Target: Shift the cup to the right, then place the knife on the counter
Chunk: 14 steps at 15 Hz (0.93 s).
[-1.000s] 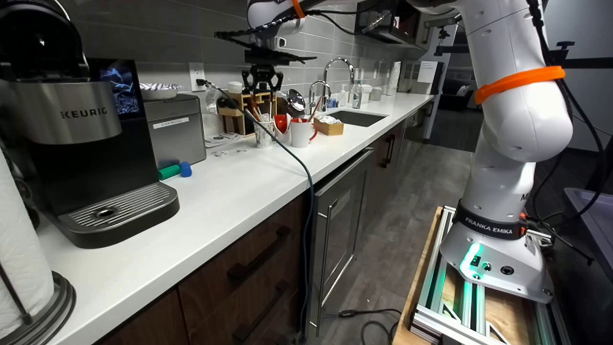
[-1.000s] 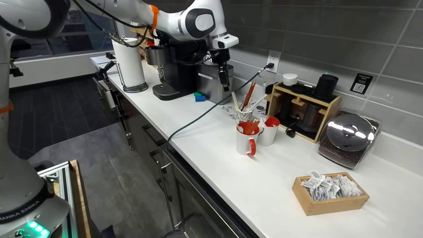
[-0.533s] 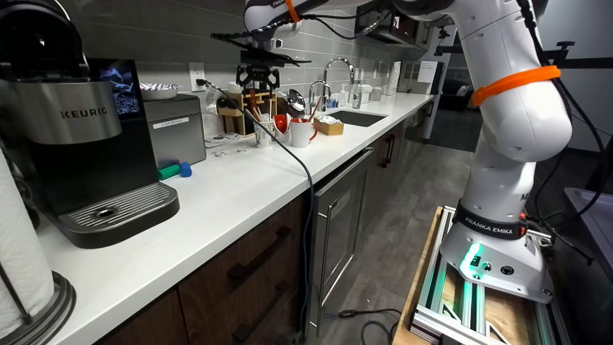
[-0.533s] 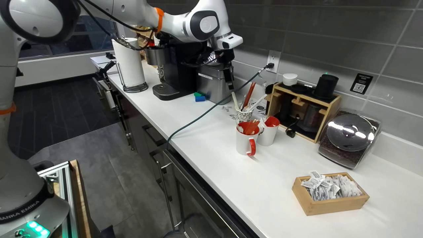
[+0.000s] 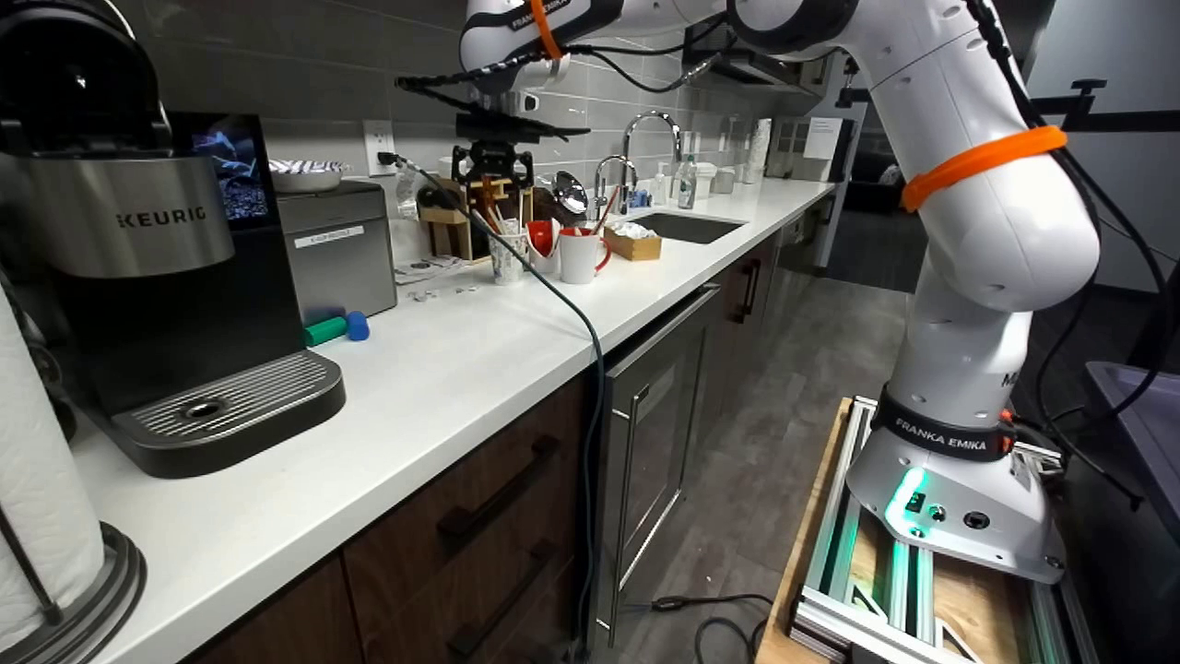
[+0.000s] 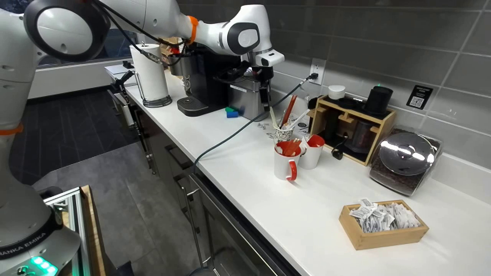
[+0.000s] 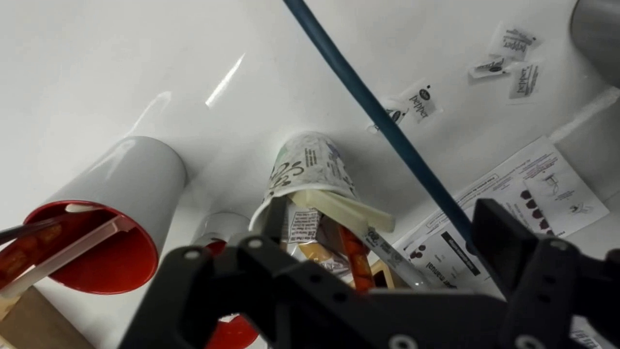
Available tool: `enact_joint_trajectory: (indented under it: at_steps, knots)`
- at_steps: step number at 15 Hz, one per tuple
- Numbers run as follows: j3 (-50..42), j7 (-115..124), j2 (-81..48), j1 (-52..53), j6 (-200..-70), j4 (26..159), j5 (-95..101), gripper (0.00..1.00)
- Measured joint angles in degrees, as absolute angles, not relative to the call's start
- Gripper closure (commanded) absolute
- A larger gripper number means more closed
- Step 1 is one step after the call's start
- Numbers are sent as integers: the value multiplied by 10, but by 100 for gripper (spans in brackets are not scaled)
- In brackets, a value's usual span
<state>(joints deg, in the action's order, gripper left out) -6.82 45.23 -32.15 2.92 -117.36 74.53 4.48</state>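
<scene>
A pale patterned cup (image 7: 312, 162) without a handle stands upright on the white counter (image 6: 245, 165). It also shows in both exterior views (image 5: 507, 263) (image 6: 283, 135). It holds pale plastic utensils (image 7: 334, 208), a clear-wrapped one (image 7: 392, 257) and reddish sticks. I cannot tell which of these is the knife. My gripper (image 7: 381, 211) is open with a wide gap, pointing down over the cup's utensils. One finger overlaps the cup's mouth in the wrist view; contact cannot be told. In the exterior views the gripper (image 5: 495, 192) (image 6: 265, 107) is above the counter, beside the utensil tops.
A blue cable (image 6: 238, 132) crosses the counter near the cup and passes by a finger. A white mug (image 6: 285, 165) with red inside and another red-lined cup (image 6: 311, 153) stand close by. A wooden organizer (image 6: 379, 138), coffee machine (image 5: 184, 304) and sachet box (image 6: 387, 235) are around.
My gripper has come down slightly and moved a little left in an exterior view. The upper arm has swung forward. The cup and utensils look unmoved.
</scene>
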Motion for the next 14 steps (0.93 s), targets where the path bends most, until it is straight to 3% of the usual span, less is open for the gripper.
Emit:
enact_joint_trajectory:
  at_steps: [2, 8, 9, 10, 14]
  knots:
    - [-68, 452, -329, 28, -1158, 735, 38, 47]
    - [-69, 452, -340, 18, -1139, 716, 30, 60]
    - [-69, 452, -342, 17, -1136, 713, 30, 55]
    - [-69, 452, -344, 16, -1133, 710, 30, 58]
    - [-69, 452, -350, 15, -1127, 702, 30, 100]
